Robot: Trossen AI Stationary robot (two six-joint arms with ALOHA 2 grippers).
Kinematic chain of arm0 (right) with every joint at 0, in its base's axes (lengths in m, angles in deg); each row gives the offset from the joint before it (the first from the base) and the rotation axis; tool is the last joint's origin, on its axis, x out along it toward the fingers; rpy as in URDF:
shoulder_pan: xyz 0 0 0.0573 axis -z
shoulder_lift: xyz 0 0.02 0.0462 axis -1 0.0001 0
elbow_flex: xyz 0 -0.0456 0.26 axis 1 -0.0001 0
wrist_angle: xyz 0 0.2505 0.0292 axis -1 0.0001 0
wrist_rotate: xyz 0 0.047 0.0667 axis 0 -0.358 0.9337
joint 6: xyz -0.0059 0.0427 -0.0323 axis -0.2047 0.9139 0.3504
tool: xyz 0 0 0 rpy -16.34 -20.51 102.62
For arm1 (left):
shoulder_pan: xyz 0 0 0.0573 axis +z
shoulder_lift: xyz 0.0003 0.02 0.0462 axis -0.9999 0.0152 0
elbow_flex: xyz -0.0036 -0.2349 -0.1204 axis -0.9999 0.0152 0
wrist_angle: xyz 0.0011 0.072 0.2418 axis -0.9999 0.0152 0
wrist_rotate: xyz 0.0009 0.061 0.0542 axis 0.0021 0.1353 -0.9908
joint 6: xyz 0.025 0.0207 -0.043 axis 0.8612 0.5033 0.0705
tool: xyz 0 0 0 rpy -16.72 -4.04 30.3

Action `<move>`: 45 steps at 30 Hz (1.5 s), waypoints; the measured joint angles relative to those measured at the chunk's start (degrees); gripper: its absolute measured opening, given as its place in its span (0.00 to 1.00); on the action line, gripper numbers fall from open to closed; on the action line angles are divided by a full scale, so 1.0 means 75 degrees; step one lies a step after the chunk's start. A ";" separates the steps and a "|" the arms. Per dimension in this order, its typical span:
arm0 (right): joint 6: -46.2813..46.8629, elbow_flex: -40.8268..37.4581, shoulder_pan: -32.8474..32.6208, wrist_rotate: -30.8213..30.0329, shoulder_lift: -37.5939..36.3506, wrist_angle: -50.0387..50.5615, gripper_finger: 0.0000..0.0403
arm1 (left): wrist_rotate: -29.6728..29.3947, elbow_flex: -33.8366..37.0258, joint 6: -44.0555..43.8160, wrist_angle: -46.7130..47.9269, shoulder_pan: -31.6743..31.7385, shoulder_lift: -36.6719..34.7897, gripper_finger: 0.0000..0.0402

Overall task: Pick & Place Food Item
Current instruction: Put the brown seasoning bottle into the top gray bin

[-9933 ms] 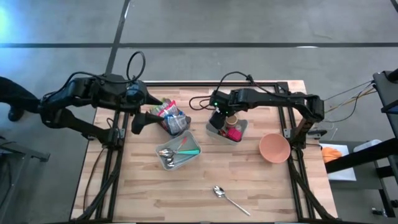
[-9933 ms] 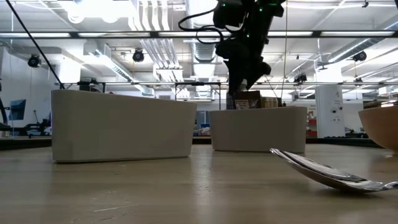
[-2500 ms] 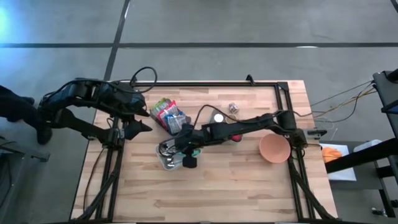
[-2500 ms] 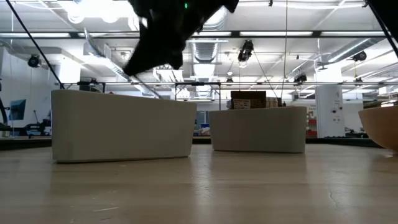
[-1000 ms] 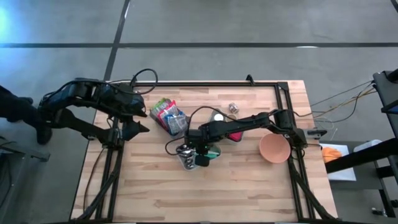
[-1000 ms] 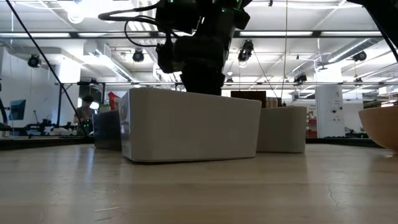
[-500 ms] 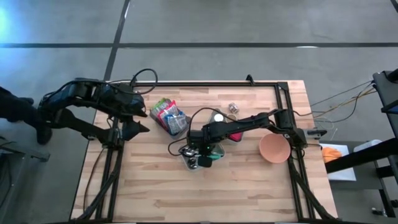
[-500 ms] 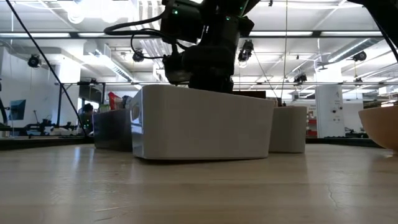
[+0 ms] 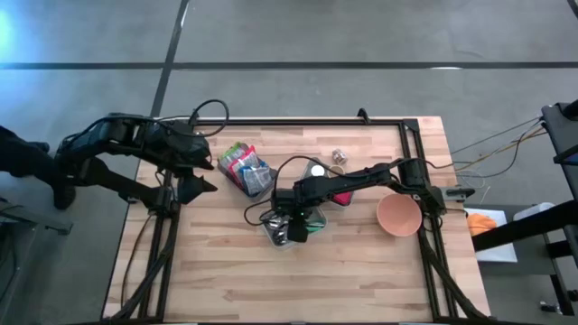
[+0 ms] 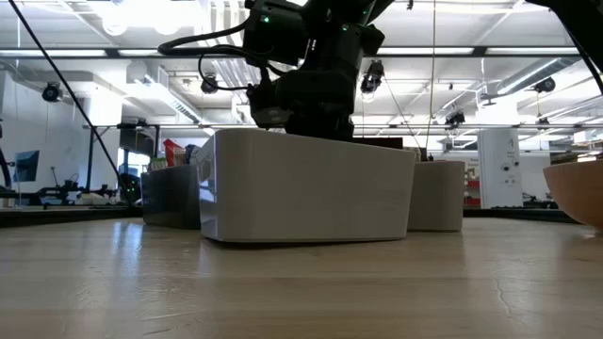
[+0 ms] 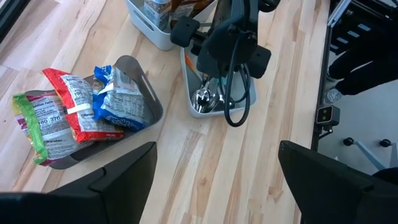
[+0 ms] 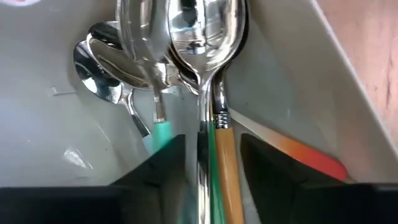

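Nearest the front edge sits the white tray (image 10: pixel 301 188), abt mid table. The R gripper (image 12: pixel 212 140) is down over it, pointing into it. Its fingers (image 12: pixel 155 165) are a little bit apart, a narrow gap. A shiny spoon (image 12: pixel 202 31) lies in the tray w/ its thin handle running thru that gap, but the fingers don't squeeze it. More spoons lie next to it, one w/ a teal handle, one w/ an orange handle.

Behind the tray stands a white bin (image 11: pixel 155 31) w/ boxes & bottles. A pink bowl (image 9: pixel 398 215) sits off to the right side.

Farther left, the snack packs (image 11: pixel 74 112) lie in a grey tray (image 11: pixel 146 93). The L gripper (image 9: pixel 206 173) waits by the left edge, near the snacks, jaws spread wide, holding nothing.
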 joint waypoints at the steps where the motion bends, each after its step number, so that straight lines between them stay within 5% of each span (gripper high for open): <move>1: 0.0051 0.0025 0.0003 -0.0001 0.0002 0.0025 0.38 | 0.0000 0.0000 0.0000 0.0006 0.0000 0.0000 0.84; 11: 0.0270 0.0511 0.0000 0.0032 -0.0232 0.0412 0.61 | -0.0323 0.0003 0.0009 -0.0080 -0.0003 -0.0035 0.84; 30: 0.0646 0.0554 -0.0128 -0.0887 -0.2519 0.0353 0.62 | -0.1460 0.0170 0.0879 -0.1947 -0.0313 -0.1108 0.84; 37: 0.0913 -0.0240 -0.0831 -0.2824 -0.4193 -0.0687 0.62 | -0.2865 0.2522 0.0315 -0.3385 -0.0508 -0.2468 0.84; 45: 0.1705 -0.3504 -0.1884 -0.4060 -0.6819 -0.4138 0.62 | -0.1145 0.5538 0.1373 -0.7186 -0.0592 -0.4382 0.84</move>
